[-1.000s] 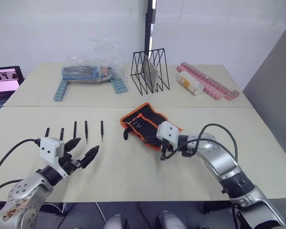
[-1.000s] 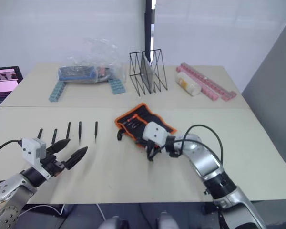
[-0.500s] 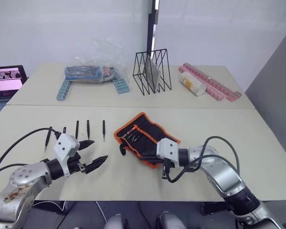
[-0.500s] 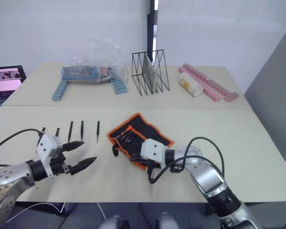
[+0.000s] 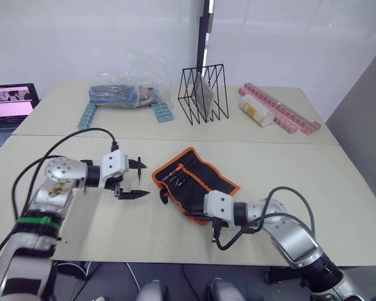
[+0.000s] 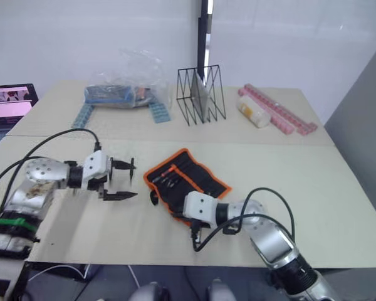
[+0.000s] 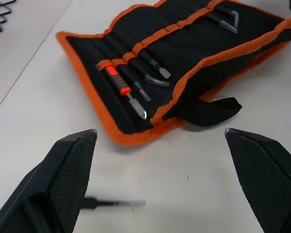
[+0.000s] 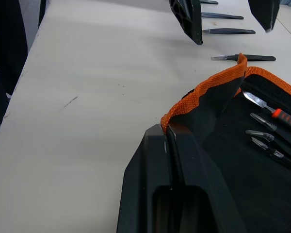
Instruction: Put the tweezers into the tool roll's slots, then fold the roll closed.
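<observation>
Left wrist view: left gripper (image 7: 160, 170) spread wide, empty, hovering low over the tabletop (image 5: 338, 182). One of the tweezers (image 7: 114, 203) lies flat just under it by one finger, long axis crosswise to the gripper's reach; others sit in a row (image 8: 230, 31) nearby. Tool roll (image 5: 194, 185) lies open beyond, toward the robot's right, slots (image 7: 150, 77) already holding small tools. Right gripper (image 8: 172, 145) pinches the roll's orange edge. Left arm is nearer the tweezers; likely next goes to the roll's near-left edge.

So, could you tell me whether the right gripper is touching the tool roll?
Touching: the right wrist view shows the right gripper shut on the tool roll's orange edge.
</observation>
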`<state>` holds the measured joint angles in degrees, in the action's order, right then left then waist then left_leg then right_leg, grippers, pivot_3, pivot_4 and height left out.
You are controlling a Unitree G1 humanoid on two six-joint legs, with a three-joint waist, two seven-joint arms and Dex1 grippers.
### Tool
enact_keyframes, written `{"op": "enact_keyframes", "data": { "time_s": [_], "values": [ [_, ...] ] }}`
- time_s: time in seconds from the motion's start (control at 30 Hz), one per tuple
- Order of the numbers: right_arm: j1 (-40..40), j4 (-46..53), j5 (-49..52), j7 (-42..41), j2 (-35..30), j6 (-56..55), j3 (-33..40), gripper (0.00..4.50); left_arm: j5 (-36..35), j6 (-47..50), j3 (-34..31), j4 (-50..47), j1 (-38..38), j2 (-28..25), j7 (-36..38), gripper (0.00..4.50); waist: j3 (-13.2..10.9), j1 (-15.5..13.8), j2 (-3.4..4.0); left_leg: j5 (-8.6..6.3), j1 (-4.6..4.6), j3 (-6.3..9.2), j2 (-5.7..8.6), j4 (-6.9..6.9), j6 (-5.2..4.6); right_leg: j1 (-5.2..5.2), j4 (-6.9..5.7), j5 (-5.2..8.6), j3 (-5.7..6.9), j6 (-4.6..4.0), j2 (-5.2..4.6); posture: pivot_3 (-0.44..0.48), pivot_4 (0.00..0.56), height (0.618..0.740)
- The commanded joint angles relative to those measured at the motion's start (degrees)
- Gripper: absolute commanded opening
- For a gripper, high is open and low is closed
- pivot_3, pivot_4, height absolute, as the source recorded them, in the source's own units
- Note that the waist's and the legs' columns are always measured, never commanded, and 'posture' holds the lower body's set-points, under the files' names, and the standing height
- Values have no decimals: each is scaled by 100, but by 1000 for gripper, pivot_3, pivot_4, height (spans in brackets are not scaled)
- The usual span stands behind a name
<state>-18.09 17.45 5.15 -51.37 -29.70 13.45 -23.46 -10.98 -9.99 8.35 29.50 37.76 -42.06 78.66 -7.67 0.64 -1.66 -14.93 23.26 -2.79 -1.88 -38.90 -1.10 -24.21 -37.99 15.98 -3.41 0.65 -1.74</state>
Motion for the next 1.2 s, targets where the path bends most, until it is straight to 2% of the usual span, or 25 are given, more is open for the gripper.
{"op": "enact_keyframes", "data": {
  "time_s": [0.03,0.23,0.33,0.7,0.87,1.07,1.2],
  "values": [
    [15,270,-20,110,38,63,106,33,141,-523,60,569,441,239,243,4500,1,5,-1,0,0,0,-1,-1,0,0,-1,0,-1,0,1,0,150,737],
    [85,414,-42,186,19,149,127,33,337,-1065,156,1206,760,582,497,4500,1,18,-2,-1,-1,-1,-1,-5,-2,0,-5,-1,-10,1,9,0,150,737],
    [114,469,-40,201,-4,180,138,0,311,-1128,126,1243,771,675,592,3690,1,9,-2,-1,-1,0,-4,-6,-2,-1,-7,-1,-10,2,9,0,150,737],
    [144,594,-38,204,-38,279,124,0,255,-1094,23,1245,751,818,763,70,2,7,-3,-1,-1,1,-4,-8,-2,0,-9,-3,-10,4,9,0,150,737],
    [114,579,-51,184,-50,303,115,0,278,-1306,54,1124,656,707,1002,26,2,7,-3,-1,-1,1,-3,-9,-2,0,-9,-2,-10,4,8,0,150,737],
    [86,584,-132,178,-49,467,29,0,796,-3034,316,1320,381,555,888,26,2,6,-3,-1,-4,1,-5,-9,-2,1,-10,-3,-11,4,8,0,150,737],
    [132,712,-71,230,13,723,68,0,995,-3635,443,1424,140,583,648,26,2,-1,-3,-1,-4,1,-5,-10,-2,1,-12,-3,-11,4,4,0,150,737]
  ]
}}
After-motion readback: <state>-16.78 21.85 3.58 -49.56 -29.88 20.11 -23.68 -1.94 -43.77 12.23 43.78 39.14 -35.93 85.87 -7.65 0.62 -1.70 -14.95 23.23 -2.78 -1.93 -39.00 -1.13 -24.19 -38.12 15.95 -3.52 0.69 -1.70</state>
